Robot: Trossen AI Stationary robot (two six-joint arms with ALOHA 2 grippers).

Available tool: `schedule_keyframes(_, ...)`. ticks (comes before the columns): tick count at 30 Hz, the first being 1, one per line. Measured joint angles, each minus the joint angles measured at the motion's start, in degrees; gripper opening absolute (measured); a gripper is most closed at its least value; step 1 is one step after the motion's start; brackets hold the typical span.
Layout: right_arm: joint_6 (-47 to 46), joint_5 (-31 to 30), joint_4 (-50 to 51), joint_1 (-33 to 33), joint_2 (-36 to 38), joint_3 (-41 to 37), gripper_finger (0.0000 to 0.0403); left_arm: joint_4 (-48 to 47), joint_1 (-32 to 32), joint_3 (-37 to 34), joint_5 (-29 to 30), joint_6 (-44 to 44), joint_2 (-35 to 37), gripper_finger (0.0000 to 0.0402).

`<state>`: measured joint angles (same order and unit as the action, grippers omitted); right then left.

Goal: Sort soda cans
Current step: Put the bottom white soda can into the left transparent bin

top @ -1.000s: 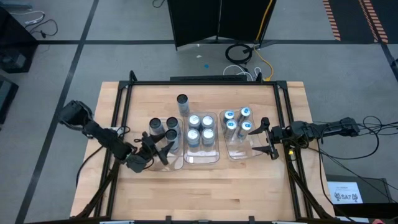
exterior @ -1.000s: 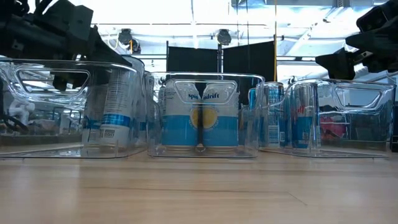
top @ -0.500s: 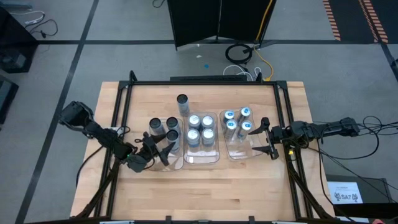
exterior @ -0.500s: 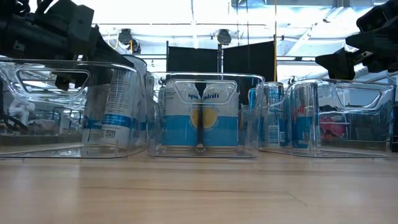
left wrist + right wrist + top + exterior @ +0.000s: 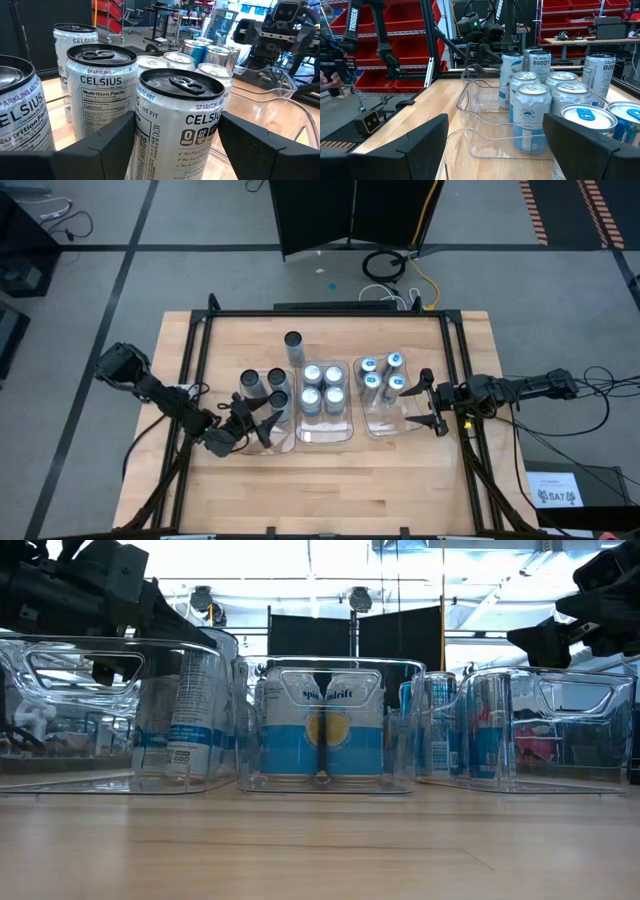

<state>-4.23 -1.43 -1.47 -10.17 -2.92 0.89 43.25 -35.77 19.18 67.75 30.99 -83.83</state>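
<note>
Three clear trays stand in a row. The left tray (image 5: 262,448) holds three dark-topped soda cans, and my left gripper (image 5: 268,416) is shut on the nearest, a Celsius can (image 5: 180,125); this can shows tilted in the low view (image 5: 185,710). The middle tray (image 5: 325,434) holds several silver-topped cans (image 5: 322,385). Several blue-topped cans (image 5: 380,373) stand on their bases in the right tray (image 5: 385,428). One more can (image 5: 293,341) stands alone on the table behind the trays. My right gripper (image 5: 428,402) waits open at the right tray's right side, with nothing between its fingers (image 5: 420,140). My left gripper pinches the Celsius can's side wall (image 5: 150,135), a little below its top rim, between its two fingers, one on each side. The fingers come in nearly level from the table's near left and lie across the can. The can leans inside the left tray; whether its base is on the tray floor cannot be told.
A black metal frame (image 5: 330,311) runs around the table's edges. Bare wood (image 5: 330,490) lies between the trays and the near edge, and more at the far left (image 5: 225,340). The near part of the right tray holds no cans.
</note>
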Motion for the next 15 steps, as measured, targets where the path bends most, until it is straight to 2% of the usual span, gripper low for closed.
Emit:
schedule_keyframes(10, -0.02, 0.0, 0.02, 0.0, 0.0, 0.0, 0.0318, 0.34, -0.11, 0.0, -0.24, 0.14, -0.02, 0.0279)
schedule_keyframes(15, -0.02, 0.0, 0.02, 0.0, 0.02, 0.0, 0.0318, 0.31, -0.12, -0.01, -1.34, 0.55, -0.04, 0.0307)
